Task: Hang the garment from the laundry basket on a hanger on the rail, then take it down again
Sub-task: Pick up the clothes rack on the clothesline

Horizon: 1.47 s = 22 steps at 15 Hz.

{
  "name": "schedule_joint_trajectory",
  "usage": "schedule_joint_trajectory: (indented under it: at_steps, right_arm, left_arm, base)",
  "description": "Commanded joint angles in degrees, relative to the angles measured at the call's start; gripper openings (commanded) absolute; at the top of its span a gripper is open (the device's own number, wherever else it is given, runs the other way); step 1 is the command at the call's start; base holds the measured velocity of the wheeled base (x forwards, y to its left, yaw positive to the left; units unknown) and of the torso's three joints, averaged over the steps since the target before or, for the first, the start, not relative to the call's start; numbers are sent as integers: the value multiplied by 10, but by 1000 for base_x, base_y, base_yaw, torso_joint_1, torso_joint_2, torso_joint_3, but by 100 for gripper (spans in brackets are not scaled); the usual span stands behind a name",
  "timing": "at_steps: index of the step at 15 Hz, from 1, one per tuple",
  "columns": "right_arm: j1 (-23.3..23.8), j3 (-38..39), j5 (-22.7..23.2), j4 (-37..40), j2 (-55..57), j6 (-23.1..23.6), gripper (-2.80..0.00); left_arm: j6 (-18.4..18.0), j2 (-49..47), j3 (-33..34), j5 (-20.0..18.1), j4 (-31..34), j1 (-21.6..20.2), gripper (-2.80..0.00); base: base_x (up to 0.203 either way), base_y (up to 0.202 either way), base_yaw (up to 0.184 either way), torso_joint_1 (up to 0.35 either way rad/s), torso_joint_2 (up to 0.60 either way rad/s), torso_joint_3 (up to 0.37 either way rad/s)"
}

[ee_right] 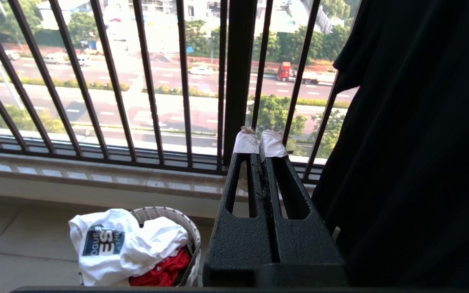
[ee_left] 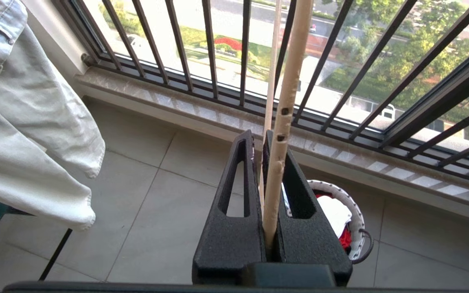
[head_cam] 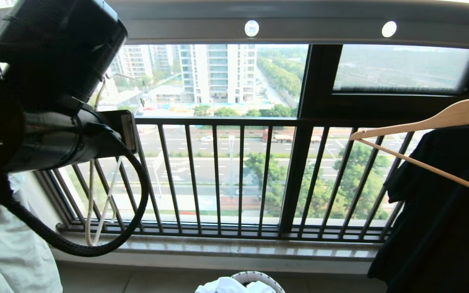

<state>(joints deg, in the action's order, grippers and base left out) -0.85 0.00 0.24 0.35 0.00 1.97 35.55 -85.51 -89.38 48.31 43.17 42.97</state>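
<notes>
the left gripper (ee_left: 265,142) is clamped on the cream hanger (ee_left: 283,118), held up at the left before the window railing (head_cam: 238,175). the right gripper (ee_right: 259,142) sits closed and empty beside the black garment (ee_right: 413,142) on the right. the white t-shirt (ee_right: 112,244) lies crumpled in the laundry basket (ee_right: 177,215) on the floor, apparently over something red. the rail (head_cam: 320,24) runs overhead.

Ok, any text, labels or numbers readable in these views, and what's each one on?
"OGUE", partly cut off: top line of the dark blue logo on the T-shirt in the laundry basket.
"ES": large letters below it.
Small letters beside "ES": too small to read.
Label on the left arm's wrist: unreadable.
</notes>
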Motion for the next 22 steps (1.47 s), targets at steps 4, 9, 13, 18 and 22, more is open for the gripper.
schedule_joint_trajectory:
  at_steps: [4,9,13,18,22]
  right_arm:
    - [0,0,0,0,0,0,-280]
    - [0,0,0,0,1,0,-280]
    - [0,0,0,0,0,0,-280]
    - [0,0,0,0,0,0,-280]
    - [0,0,0,1,0,0,-280]
  left_arm:
    - [-8,77,9,-1,5,1,-280]
    - [-17,128,32,-15,5,2,-280]
    - [-81,192,75,-199,7,3,-280]
    - [-222,237,212,-294,-4,3,-280]
    - [-347,209,313,-365,-72,-3,-280]
  base:
    - [0,0,0,0,0,0]
    - [0,0,0,0,0,0]
    - [0,0,0,0,0,0]
    - [0,0,0,0,0,0]
    - [0,0,0,0,0,0]
